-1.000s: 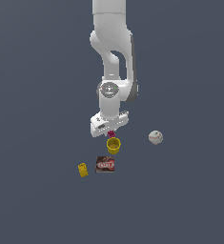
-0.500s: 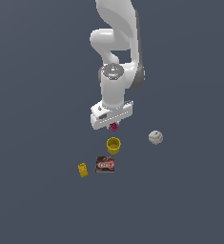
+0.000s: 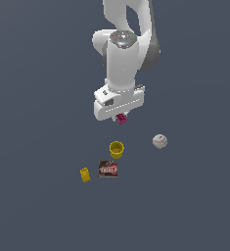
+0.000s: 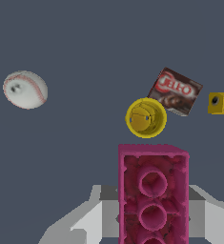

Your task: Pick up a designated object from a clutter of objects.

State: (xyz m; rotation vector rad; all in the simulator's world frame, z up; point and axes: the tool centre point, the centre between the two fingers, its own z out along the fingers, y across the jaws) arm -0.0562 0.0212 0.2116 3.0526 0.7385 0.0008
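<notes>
One thing matters here: the pink block (image 3: 121,118) sits right in the pincer (image 3: 120,115), not below it or off to a side. In the exterior view only its lower end shows, poking out under the white hand of the arm (image 3: 121,59), well above the counter (image 3: 43,206). The rest of the clutter lies beneath: the yellow cup (image 3: 116,149) almost straight under the block, the baseball (image 3: 159,141) off to the exterior view's right, the brown-red box (image 3: 107,169) and the small yellow block (image 3: 85,174) nearer the camera. None of them touches the pink block.

In the wrist view the pink block (image 4: 153,193) fills the near field, its recessed face with round sockets turned to the camera and its long axis running away from the wrist between the grey fingers (image 4: 87,221). The pincer (image 4: 151,224) is closed narrow on it, pressing its long sides. Beyond it lie the yellow cup (image 4: 146,117), the box (image 4: 176,91), the yellow block (image 4: 221,103) and the baseball (image 4: 25,89), all well apart from it. I judge the lift is mostly done; any further move is straight up and clear.
</notes>
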